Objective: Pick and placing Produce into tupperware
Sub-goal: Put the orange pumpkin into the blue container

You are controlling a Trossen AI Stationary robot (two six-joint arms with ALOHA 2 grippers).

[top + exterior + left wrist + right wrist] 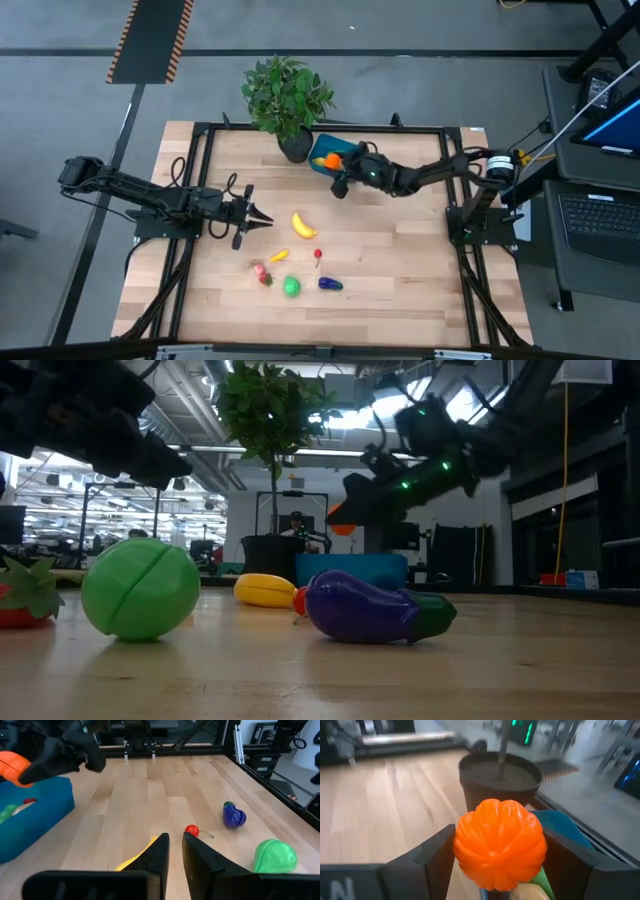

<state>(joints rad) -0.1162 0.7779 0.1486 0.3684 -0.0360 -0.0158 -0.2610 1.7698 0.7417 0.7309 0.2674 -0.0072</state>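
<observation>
My right gripper (340, 165) reaches in from the table's right and is shut on an orange toy fruit (500, 845), held over the teal tupperware (322, 148) at the far middle. The tupperware holds green and red pieces (10, 811). A banana (303, 225), a small red piece (318, 254), a strawberry (262, 273), a green piece (291, 287) and a purple eggplant (330, 284) lie on the table. My left gripper (260, 214) hovers left of the banana, its fingers close together with nothing between them. My right gripper pinches the orange between its two fingers (432, 857), one on each opposite side of the fruit (462, 847). The fingers come from the table's right, slanting slightly down. The orange is lifted clear, above the tupperware (350, 568).
A leafy potted plant (285, 92) stands in a dark pot (500, 775) just left of the tupperware, close to the right gripper. Black frame rails (200, 180) run along the table's sides. Bare wood lies to the right of the produce.
</observation>
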